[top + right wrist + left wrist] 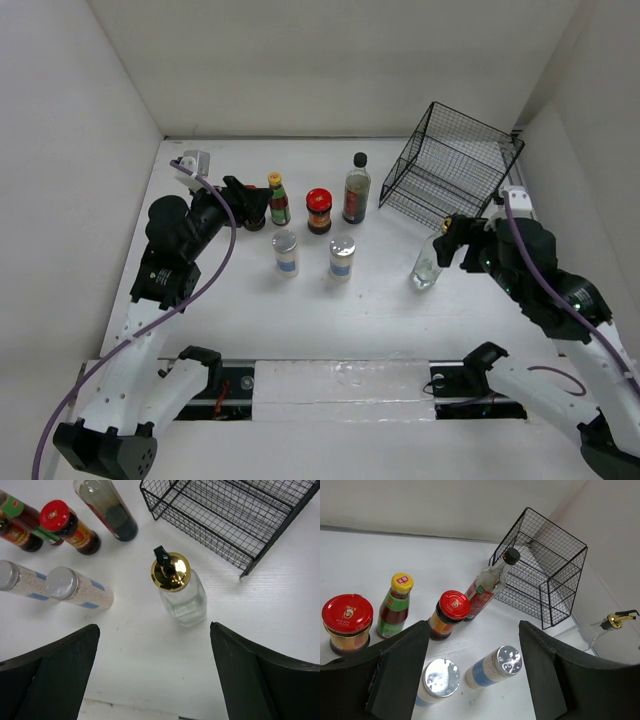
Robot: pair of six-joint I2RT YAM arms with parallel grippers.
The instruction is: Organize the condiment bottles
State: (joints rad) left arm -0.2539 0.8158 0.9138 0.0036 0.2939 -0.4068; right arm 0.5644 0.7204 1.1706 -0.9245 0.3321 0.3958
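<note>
Five bottles stand mid-table: a yellow-capped green-labelled bottle (278, 198), a red-lidded dark jar (319, 211), a tall dark black-capped bottle (356, 188), and two silver-lidded blue-labelled shakers (286, 252) (342, 257). A clear gold-capped bottle (426, 270) stands to their right. My left gripper (252, 206) is open and empty just left of the yellow-capped bottle. The left wrist view shows its open gripper (472, 680) above the shakers (437, 680), and a second red-lidded jar (347, 622) at far left. My right gripper (155, 675) is open, just short of the gold-capped bottle (179, 587).
A black wire basket (450, 165) lies tilted at the back right, to the right of the tall dark bottle and close to my right arm. White walls close in the table on the left, back and right. A rail with the arm bases runs along the near edge.
</note>
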